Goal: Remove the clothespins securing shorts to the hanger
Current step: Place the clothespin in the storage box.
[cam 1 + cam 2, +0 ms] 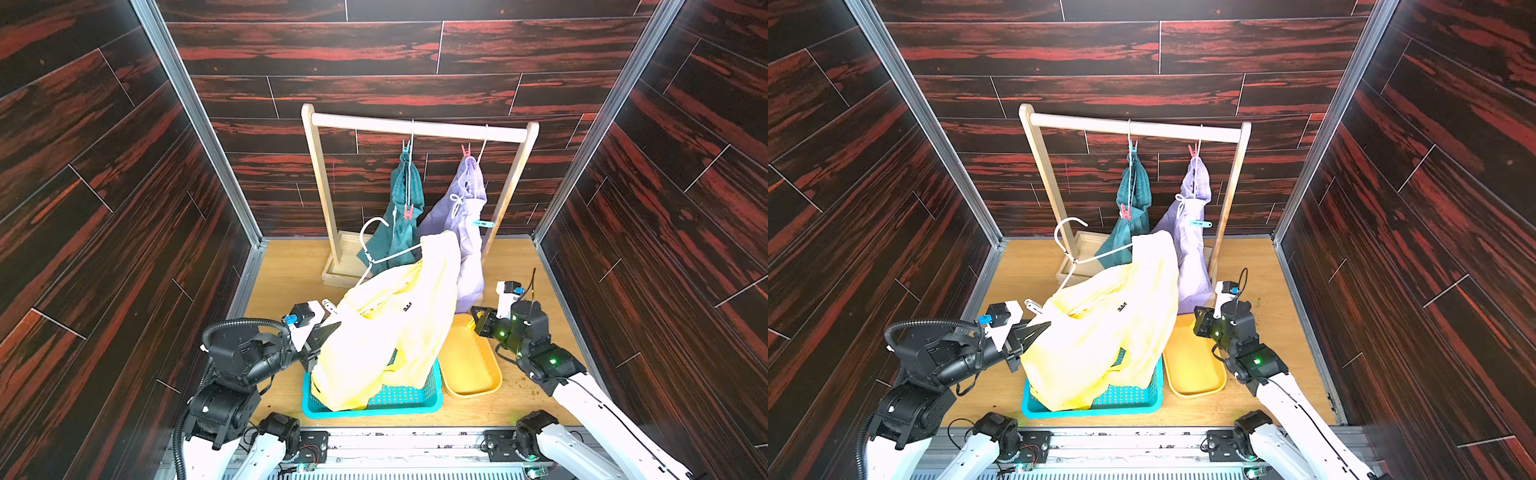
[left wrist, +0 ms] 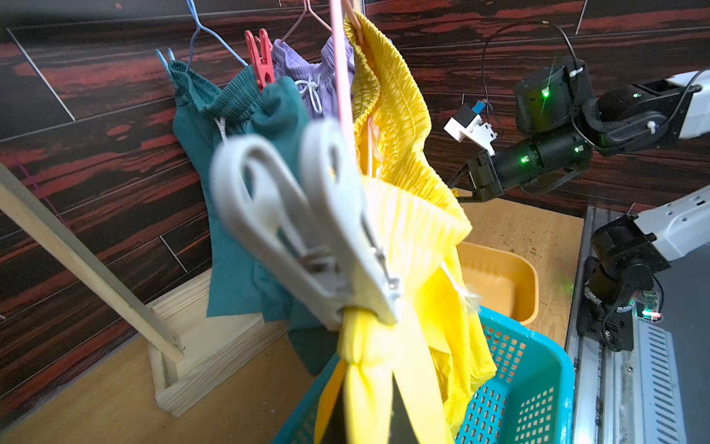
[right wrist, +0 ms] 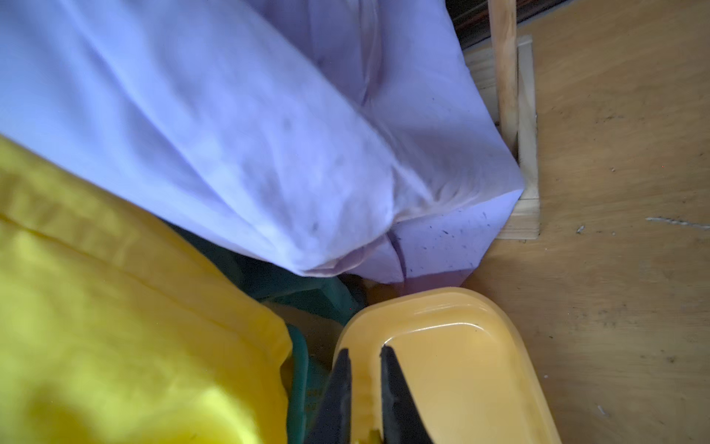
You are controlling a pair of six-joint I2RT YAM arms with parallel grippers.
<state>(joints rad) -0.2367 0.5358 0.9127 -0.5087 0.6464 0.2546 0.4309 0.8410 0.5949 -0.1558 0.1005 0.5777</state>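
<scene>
The yellow shorts (image 1: 386, 332) hang from a white hanger (image 1: 370, 253) that is off the rack and tilted over the blue basket. My left gripper (image 1: 334, 328) is shut on a bunch of their fabric (image 2: 369, 369). A pale clothespin (image 2: 307, 230) is clipped on that fabric just above the jaws. The right gripper (image 3: 365, 350) hovers over the yellow tray (image 3: 461, 365), its jaws a narrow gap apart with a small yellow clothespin between them. Teal shorts (image 1: 405, 195) carry a blue clothespin (image 1: 406, 146) and a red clothespin (image 1: 408, 212). Lavender shorts (image 1: 465, 208) carry a red one (image 1: 466, 150) and a blue one (image 1: 482, 224).
The wooden rack (image 1: 415, 126) stands at the back on a boxed base. A blue perforated basket (image 1: 411, 401) sits at the front centre under the yellow shorts, and the yellow tray (image 1: 469, 365) lies to its right. Dark panel walls close in both sides.
</scene>
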